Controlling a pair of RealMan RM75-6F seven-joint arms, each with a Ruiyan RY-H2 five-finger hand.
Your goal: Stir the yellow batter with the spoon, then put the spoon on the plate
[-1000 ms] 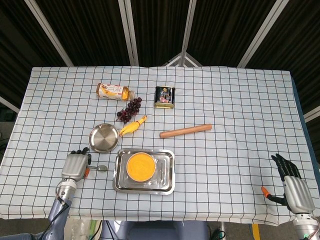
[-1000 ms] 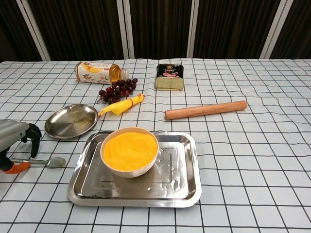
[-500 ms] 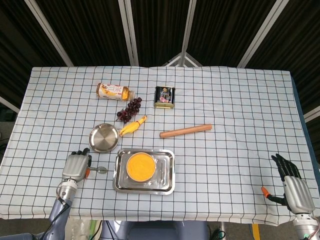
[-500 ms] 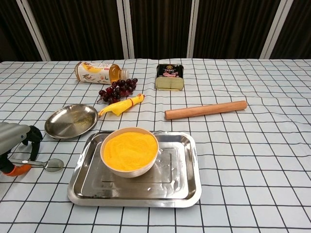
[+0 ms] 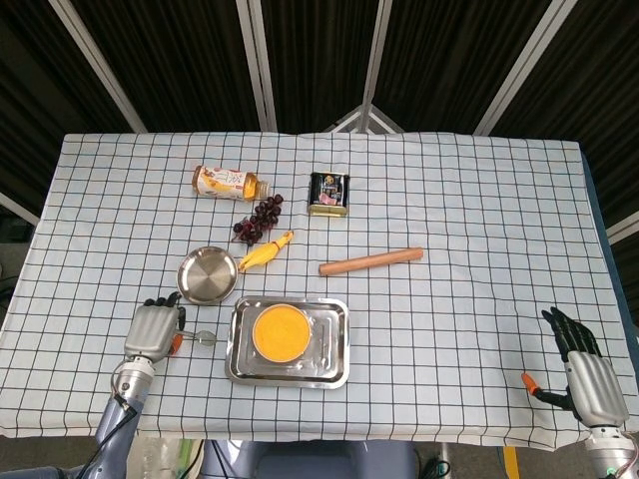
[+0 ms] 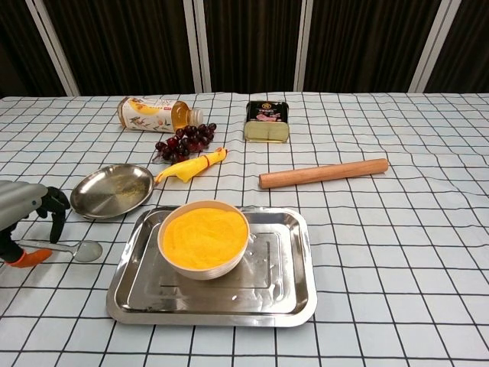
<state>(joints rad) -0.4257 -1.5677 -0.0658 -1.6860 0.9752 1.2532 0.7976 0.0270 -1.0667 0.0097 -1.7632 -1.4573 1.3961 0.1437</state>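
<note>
Spoon (image 6: 65, 248) handle hidden under left hand (image 5: 152, 330) overhead.

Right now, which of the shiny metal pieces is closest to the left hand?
The spoon: it lies right beside the left hand. The round plate sits farther back, and the tray holds the batter bowl.

Bowl of yellow batter (image 5: 280, 332): one
Spoon (image 6: 67, 248): one
Round steel plate (image 5: 207, 275): one
Rectangular steel tray (image 5: 337, 349): one
Wooden rolling pin (image 5: 370, 261): one
Bottle, lying on its side (image 5: 229, 183): one
Bunch of dark grapes (image 5: 258, 220): one
Tin can (image 5: 328, 194): one
Yellow rubber chicken (image 5: 266, 251): one
Robot hands: two, left hand (image 5: 152, 329) and right hand (image 5: 585, 373)
</note>
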